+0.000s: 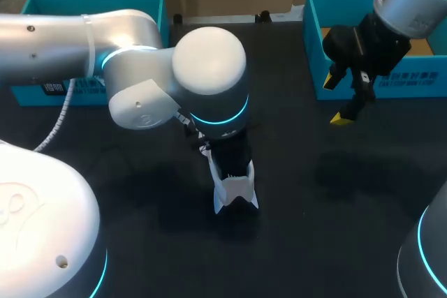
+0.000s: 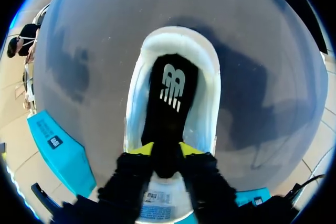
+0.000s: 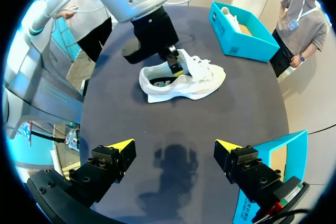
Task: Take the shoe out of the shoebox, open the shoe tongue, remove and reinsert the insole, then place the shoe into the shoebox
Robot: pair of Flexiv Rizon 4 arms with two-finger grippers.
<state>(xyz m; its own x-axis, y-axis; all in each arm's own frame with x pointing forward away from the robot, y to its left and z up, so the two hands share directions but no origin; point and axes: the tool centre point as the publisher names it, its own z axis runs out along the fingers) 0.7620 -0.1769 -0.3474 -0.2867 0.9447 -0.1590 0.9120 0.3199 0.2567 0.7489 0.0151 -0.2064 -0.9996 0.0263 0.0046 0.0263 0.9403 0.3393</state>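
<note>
A white shoe (image 1: 236,193) lies on the dark table near the middle, also visible upright in the right wrist view (image 3: 186,80). Its black insole (image 2: 170,93) lies flat inside it. My left gripper (image 2: 166,150) reaches down into the heel opening of the shoe (image 2: 210,103), its yellow fingertips (image 2: 142,148) slightly apart over the insole's middle, so it is open. From overhead the left arm hides most of that gripper (image 1: 230,169). My right gripper (image 1: 335,100) hangs wide open and empty above the table's right side, in front of the right shoebox (image 1: 314,29).
A second teal box (image 1: 150,1) stands at the back left, behind my left arm; the right wrist view shows that box (image 3: 247,45) with another white shoe in it. Bare table lies under my right gripper (image 3: 176,148).
</note>
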